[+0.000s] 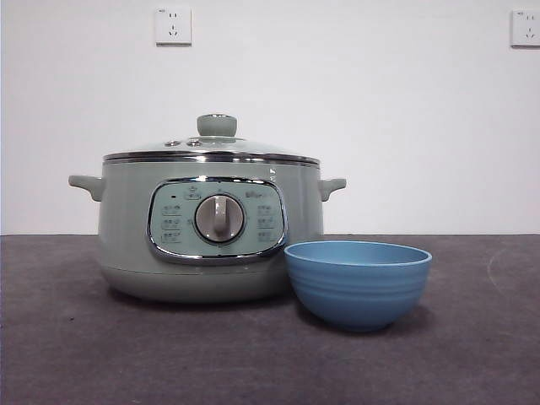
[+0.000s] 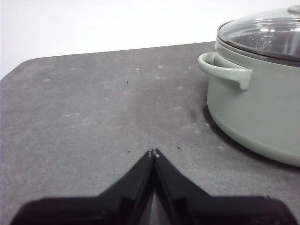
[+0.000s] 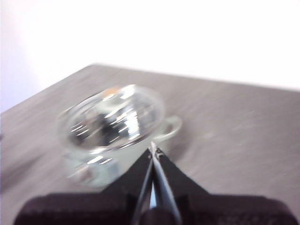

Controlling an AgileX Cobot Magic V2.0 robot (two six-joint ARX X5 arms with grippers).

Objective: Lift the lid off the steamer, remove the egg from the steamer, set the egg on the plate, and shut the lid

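Starting with the grippers: the left gripper [image 2: 153,152] has its jaws pressed together and empty, low over the bare table [image 2: 93,117] beside the steamer [image 2: 262,112]. The right gripper [image 3: 153,149] is likewise closed on nothing, higher up and looking down at the steamer through a blurred view. Neither arm shows in the front view. The lid [image 1: 211,150] sits flat on the steamer, its knob [image 1: 217,125] upright at the centre. The plate [image 1: 358,283] stands just beside the steamer, in front of its dial side. The egg cannot be seen. Lifting the lid comes first, and nothing of it looks begun. A gripper should probably open, come down straight over the knob, close around it, and rise vertically so the rim clears evenly without dragging the pot.
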